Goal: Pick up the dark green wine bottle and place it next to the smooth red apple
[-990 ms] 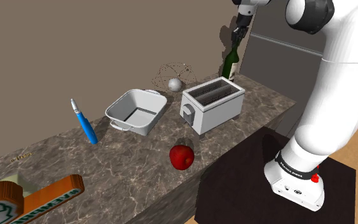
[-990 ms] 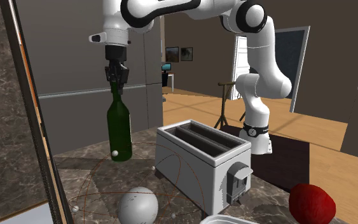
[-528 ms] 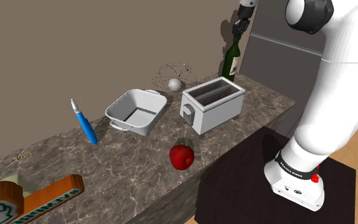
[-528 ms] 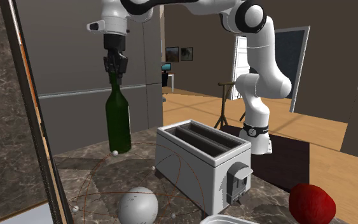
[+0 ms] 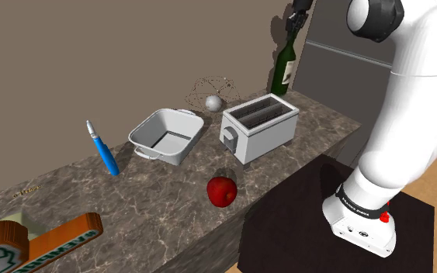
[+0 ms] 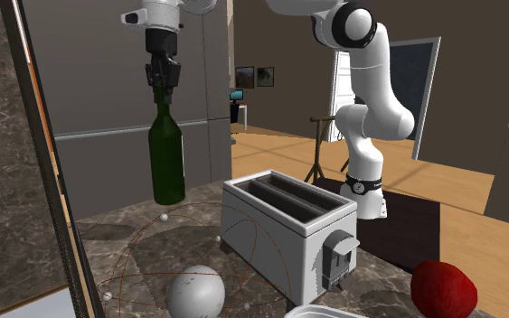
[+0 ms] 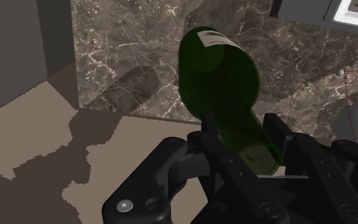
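A dark green wine bottle (image 5: 284, 70) (image 6: 167, 161) (image 7: 225, 89) hangs upright above the far end of the marble counter (image 5: 162, 194), behind the toaster. My black gripper (image 5: 295, 25) (image 6: 162, 79) (image 7: 242, 150) is shut on its neck from above. The bottle's base is lifted off the stone, as its gap in the second exterior view shows. The red apple (image 5: 222, 190) (image 6: 442, 289) lies near the counter's front edge, in front of the toaster and well away from the bottle.
A white toaster (image 5: 258, 126) (image 6: 288, 235) stands between bottle and apple. A white baking dish (image 5: 166, 136), a blue pen (image 5: 103, 152) and a grey ball in a wire frame (image 5: 213, 101) (image 6: 195, 295) lie further along. A grey cabinet (image 5: 341, 54) stands behind the bottle.
The gripper has risen with the bottle, lifting it off the counter over the last second. Nothing else has moved.
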